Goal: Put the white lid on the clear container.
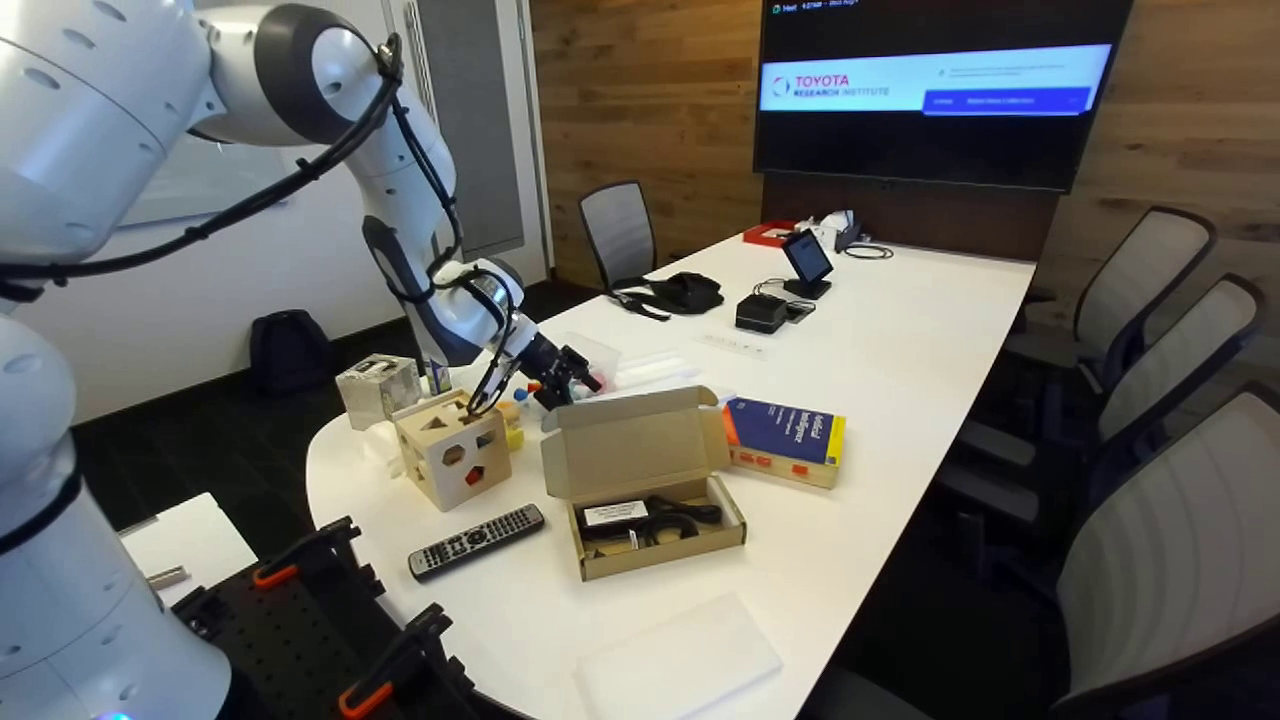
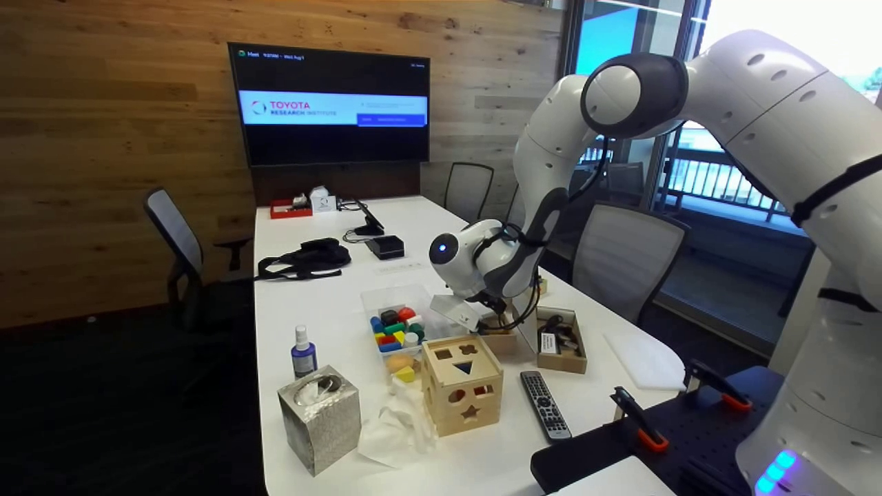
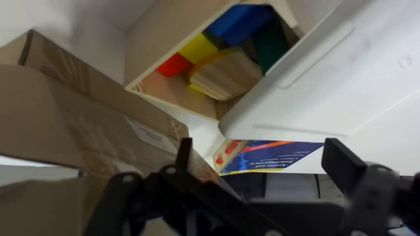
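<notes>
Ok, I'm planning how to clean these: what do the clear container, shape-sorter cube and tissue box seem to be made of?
The clear container: probably smooth plastic, being see-through. The shape-sorter cube: likely wood, matte, judging by its pale tan colour. The tissue box: silvery, patterned finish, perhaps printed card, though metal isn't ruled out.

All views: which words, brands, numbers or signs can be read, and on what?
"TOYOTA RESEARCH INSTITUTE": wall screen.
"Meet": wall screen.
"Artificial Intelligence": blue book.
Too small or blurred: other screen text, smaller book print, mark on the white lid, white labels in and on the cardboard box, remote control keys.
</notes>
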`<act>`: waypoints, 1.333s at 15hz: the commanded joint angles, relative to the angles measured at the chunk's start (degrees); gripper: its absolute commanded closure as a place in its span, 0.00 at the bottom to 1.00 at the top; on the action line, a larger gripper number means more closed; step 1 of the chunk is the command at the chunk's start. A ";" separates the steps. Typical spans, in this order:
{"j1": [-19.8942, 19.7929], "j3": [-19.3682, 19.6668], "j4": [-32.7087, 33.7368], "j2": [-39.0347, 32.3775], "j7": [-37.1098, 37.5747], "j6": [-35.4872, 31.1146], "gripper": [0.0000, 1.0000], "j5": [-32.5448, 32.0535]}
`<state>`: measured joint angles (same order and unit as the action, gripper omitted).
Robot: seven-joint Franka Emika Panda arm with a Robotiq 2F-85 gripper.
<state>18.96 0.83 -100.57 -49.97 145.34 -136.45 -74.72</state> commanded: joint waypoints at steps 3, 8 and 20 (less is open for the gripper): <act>-2.53 -2.98 0.75 -1.58 0.32 2.63 0.00 4.41; -2.41 -2.77 2.40 -3.94 1.75 1.02 0.00 7.27; -2.54 -2.31 12.82 -9.17 3.68 -0.72 0.00 11.01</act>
<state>16.85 -1.59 -92.29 -55.99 148.76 -136.26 -65.74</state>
